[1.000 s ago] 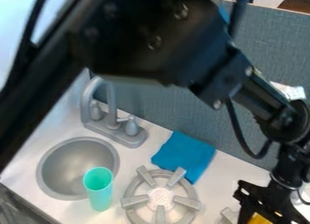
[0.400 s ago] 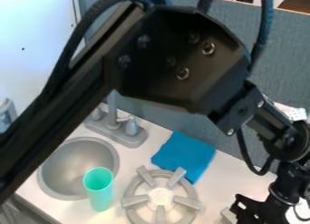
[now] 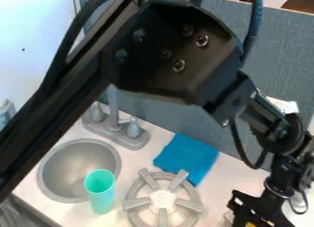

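Hanging at the lower right, my gripper (image 3: 257,214) has a yellow object (image 3: 250,224) beside it at the view's bottom edge; whether I am wide, narrow or clasping it, I cannot tell. Left of me lies the stove burner (image 3: 162,199), its raised arms probably meant to support cookware. The blue cloth (image 3: 187,158), up and left of me, lies flat, perhaps to leave the burner free. Farther left, the turquoise cup (image 3: 99,194) stands upright on its base by the sink (image 3: 78,142), presumably for stability

Yellow object (image 3: 250,224), mostly hidden by the black pincer (image 3: 260,214), shape unclear, at lower right.
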`<state>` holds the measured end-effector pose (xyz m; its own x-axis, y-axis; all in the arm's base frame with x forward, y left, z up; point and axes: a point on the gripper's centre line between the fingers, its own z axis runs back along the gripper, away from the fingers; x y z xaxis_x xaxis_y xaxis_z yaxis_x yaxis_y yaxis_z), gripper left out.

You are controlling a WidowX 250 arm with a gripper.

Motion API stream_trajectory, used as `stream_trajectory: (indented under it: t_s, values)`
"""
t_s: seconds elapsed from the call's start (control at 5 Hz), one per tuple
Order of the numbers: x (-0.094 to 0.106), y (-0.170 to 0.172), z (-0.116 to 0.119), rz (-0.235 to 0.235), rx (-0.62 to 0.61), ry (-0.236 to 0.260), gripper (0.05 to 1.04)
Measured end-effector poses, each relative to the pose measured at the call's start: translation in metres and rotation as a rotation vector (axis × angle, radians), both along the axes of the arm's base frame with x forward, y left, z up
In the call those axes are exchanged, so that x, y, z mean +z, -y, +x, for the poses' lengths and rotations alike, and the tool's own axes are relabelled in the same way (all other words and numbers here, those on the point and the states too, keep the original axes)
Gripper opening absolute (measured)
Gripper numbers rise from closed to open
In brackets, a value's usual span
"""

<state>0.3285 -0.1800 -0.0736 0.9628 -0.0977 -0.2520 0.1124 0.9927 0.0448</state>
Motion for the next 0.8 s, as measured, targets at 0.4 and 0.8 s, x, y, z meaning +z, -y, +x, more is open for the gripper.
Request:
stream_trajectory:
  t_s: [0.4, 0.8]
  values:
    - [-0.006, -0.003, -0.002, -0.020, -0.007, 0.000, 0.989]
    - [-0.005, -0.007, -0.012, -0.049, -0.006, 0.015, 1.001]
